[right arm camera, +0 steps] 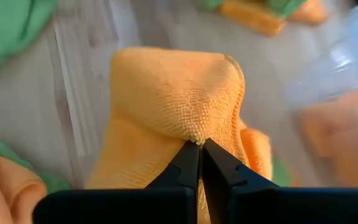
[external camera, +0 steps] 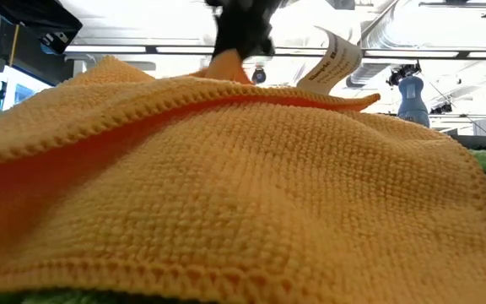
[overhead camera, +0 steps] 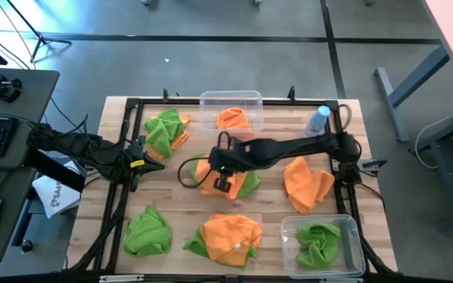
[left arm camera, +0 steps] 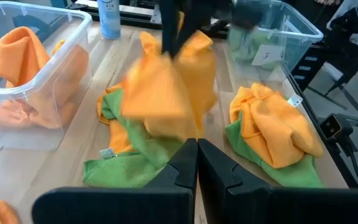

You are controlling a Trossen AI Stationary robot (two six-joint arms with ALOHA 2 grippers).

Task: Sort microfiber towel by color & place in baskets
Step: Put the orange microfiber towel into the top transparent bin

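Wooden table [overhead camera: 368, 228], right end effector [right arm camera: 199, 144] pinching orange towel [right arm camera: 179, 99], hanging down

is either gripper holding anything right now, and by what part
The right gripper is shut on an orange towel, pinching a raised fold of the cloth. The left gripper is shut and holds nothing.

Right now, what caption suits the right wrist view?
Right gripper pinching an orange towel above the wooden table.

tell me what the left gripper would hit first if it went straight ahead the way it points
Probably the orange towel hanging from the right gripper, above the green towel on the table. Depth is unclear, so the left gripper might meet the green one first.
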